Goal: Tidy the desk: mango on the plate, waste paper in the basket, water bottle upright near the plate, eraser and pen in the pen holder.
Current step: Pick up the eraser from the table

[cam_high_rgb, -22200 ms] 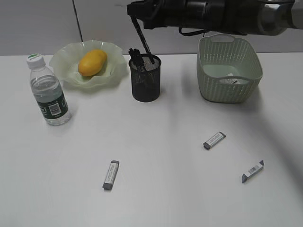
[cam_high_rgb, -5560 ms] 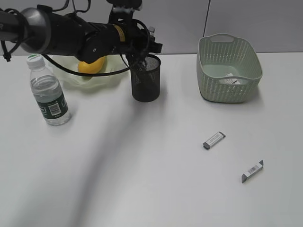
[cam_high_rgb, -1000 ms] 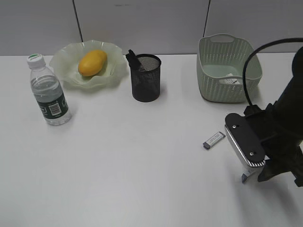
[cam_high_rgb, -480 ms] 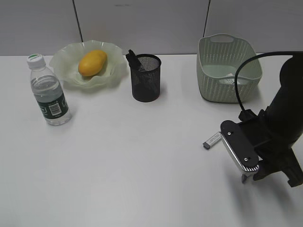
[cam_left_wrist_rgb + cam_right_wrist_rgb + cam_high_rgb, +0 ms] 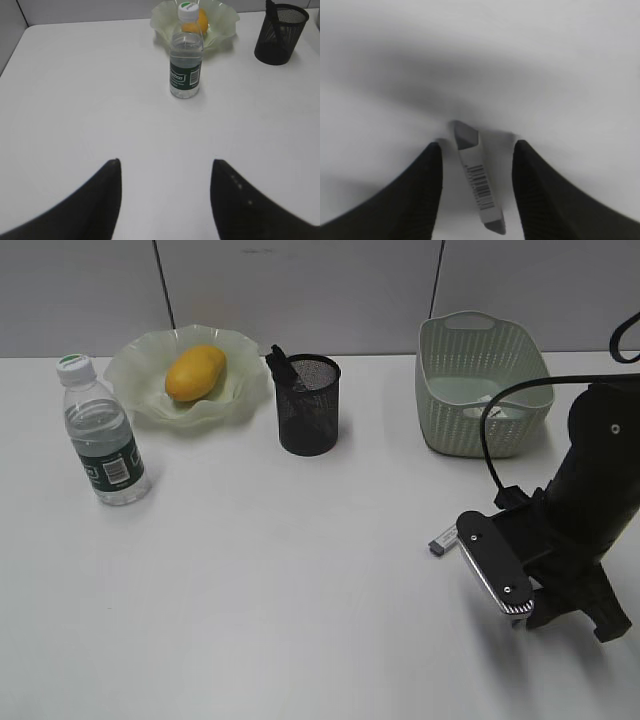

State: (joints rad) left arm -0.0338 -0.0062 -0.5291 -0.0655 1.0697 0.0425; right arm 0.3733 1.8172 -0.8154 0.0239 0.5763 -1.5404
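Erasers are the remaining work, and I treat them first because they lie nearest to me. My right hand [image 5: 476, 190] stands low over the surface [image 5: 250, 590] with its fingers [image 5: 417, 195] on either side of the nearer eraser [image 5: 476, 187]. In the right wrist view a narrow gap shows on each side of it, so I judge that the fingers straddle it without gripping it yet. Over the last second the right arm has come down and moved left to this eraser, and the fingers have moved apart. In the exterior view that eraser is now hidden behind my right hand. The next step is to close and check the hold before lifting; the eraser lies at a slant between the fingers, so it may turn as they meet it.

A second eraser [image 5: 441, 539] lies just beside my right hand, on its left, partly covered by it.

My left hand [image 5: 165, 200] is parked well clear on the left side, roughly half open and empty.

Further away, the water bottle [image 5: 100, 435] stands upright near the plate [image 5: 135, 390], and the mango [image 5: 195, 372] lies on the plate. The pen holder [image 5: 308, 405] stands mid-surface with dark items inside it. At the far right, the basket [image 5: 480, 415] holds something white, which I take to be the waste paper [image 5: 490, 408].
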